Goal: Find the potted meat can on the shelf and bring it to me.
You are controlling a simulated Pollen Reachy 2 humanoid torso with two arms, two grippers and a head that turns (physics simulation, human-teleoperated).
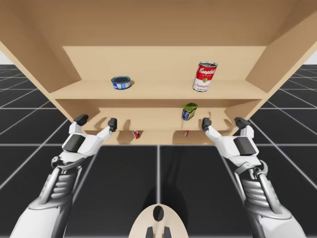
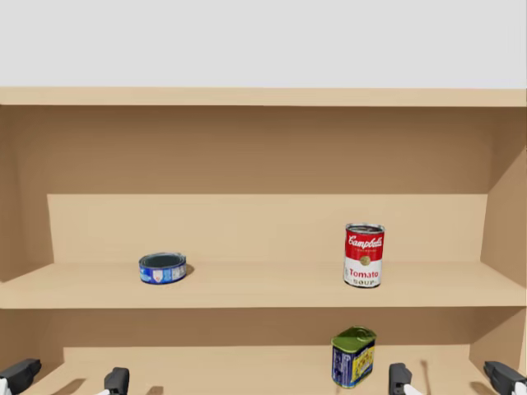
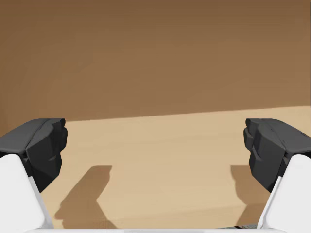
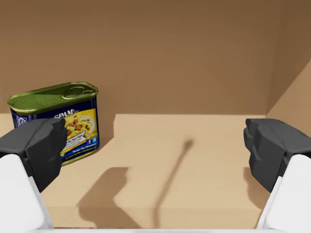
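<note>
The potted meat can (image 1: 188,111) is a blue and yellow rectangular tin with a green lid, standing on the lower shelf (image 1: 148,119) right of the middle. In the head view the tin (image 2: 353,356) is just left of my right gripper (image 2: 452,380). My right gripper (image 1: 224,123) is open at the lower shelf's front. In its wrist view the tin (image 4: 60,119) stands ahead of its inner finger, outside the gap of the gripper (image 4: 155,145), and is partly hidden by that finger. My left gripper (image 1: 96,122) is open at the shelf's left, with bare board ahead of it (image 3: 155,145).
On the upper shelf (image 1: 158,91) a flat round blue can (image 1: 121,82) sits at the left and a tall red and white can (image 1: 204,76) at the right. The shelf's right side wall (image 4: 291,92) rises close beside my right gripper. Two small red bits (image 1: 134,134) show under the lower shelf.
</note>
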